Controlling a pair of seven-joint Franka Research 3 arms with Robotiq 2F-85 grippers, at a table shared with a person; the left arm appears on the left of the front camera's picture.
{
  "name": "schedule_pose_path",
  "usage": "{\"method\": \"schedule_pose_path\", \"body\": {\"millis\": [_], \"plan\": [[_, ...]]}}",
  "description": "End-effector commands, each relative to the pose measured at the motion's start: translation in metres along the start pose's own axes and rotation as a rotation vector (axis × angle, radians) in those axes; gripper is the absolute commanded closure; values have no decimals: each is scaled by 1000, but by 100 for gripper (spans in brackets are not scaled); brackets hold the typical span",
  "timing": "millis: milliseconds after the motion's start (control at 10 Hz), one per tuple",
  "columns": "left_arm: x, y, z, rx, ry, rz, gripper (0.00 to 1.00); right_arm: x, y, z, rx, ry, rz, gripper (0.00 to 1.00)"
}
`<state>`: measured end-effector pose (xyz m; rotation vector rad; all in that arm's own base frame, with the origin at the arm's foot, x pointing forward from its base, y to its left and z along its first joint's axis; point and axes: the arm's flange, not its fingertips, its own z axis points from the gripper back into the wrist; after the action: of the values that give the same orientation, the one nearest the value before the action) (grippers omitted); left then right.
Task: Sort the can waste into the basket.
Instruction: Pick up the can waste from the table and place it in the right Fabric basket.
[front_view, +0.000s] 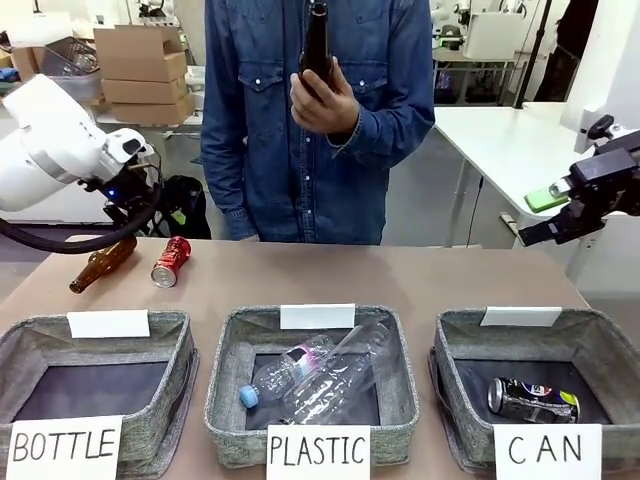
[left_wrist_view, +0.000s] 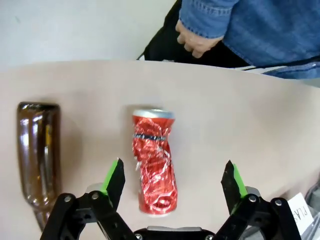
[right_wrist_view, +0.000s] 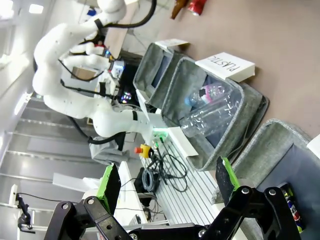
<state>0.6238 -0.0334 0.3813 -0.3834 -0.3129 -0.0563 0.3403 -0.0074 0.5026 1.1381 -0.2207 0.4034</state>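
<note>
Red can (left_wrist_view: 152, 162) lies on side on bench (left_wrist_view: 240, 125), just beside brown bottle (left_wrist_view: 37, 150), not touching. Dented, thin-walled: likely light, crushable, slick. Take across mid-body, gently. Left tool (left_wrist_view: 173, 175) wide, empty, above can. Right tool (right_wrist_view: 167, 175) wide, empty. Dark can (front_view: 532, 400) inside CAN basket (front_view: 455, 350).

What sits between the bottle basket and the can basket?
The PLASTIC basket, holding clear bottles, sits between the BOTTLE basket and the CAN basket; the front view shows it.
</note>
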Motion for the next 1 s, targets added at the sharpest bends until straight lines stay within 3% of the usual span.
{"method": "schedule_pose_path", "body": {"millis": [0, 100, 300, 500, 600, 800, 900], "plan": [[14, 5, -3, -2, 27, 31, 0, 0, 0, 2, -2, 8, 19, 0], [11, 8, -6, -24, 41, 25, 0, 0, 0, 2, -2, 8, 19, 0], [-7, 12, 31, -94, 18, 17, 0, 0, 0, 2, -2, 8, 19, 0], [-69, 17, 110, -294, 117, -118, 0, 0, 0, 2, -2, 8, 19, 0], [-112, 27, 147, -327, 100, -160, 0, 0, 0, 2, -2, 8, 19, 0], [-172, 37, 172, -422, 94, -289, 0, 0, 0, 2, -2, 8, 19, 0], [-184, 40, 171, -436, 91, -323, 0, 0, 0, 2, -2, 8, 19, 0]]}}
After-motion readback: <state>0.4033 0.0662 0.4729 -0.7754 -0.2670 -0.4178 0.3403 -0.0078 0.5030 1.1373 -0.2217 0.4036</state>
